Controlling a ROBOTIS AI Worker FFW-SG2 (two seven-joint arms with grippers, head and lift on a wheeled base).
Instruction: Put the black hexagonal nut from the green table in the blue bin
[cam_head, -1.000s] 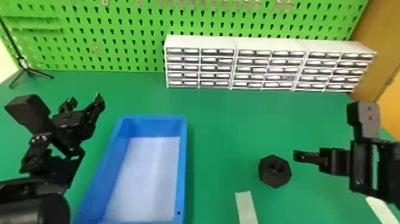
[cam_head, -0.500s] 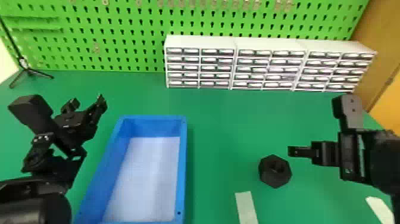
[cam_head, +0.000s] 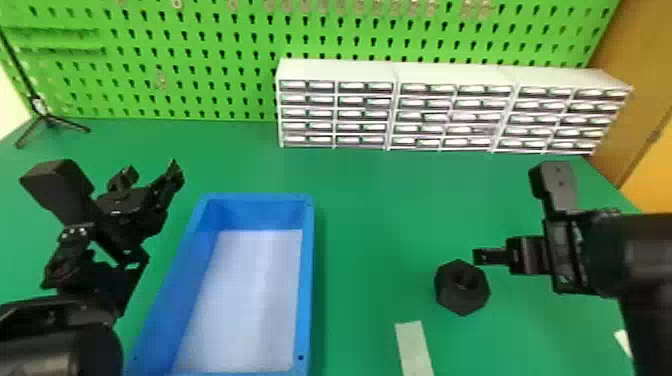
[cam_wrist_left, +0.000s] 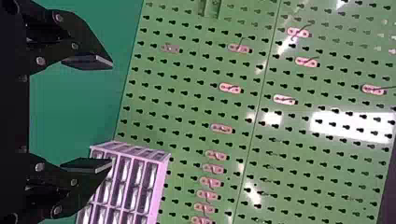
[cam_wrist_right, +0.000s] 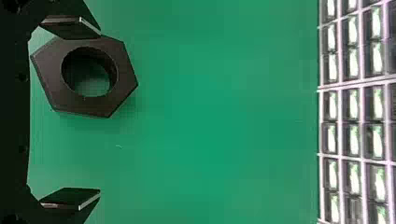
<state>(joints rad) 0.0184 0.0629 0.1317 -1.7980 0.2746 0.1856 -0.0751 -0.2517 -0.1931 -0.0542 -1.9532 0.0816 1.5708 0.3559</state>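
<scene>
One nut (cam_head: 461, 287) on the table (cam_head: 370, 225), right of the bin (cam_head: 306, 280) — right gripper (cam_wrist_right: 99, 112) by it, fingers wide, presumably to straddle it. Left gripper (cam_wrist_left: 112, 112), spread too — left of bin.

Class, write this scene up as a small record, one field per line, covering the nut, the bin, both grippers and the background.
nut: black, hexagonal, on the green table, right of the bin
bin: blue, nut not inside
left gripper: open, left of the bin
right gripper: open, close to the nut
background: white drawer units before a green pegboard
</scene>
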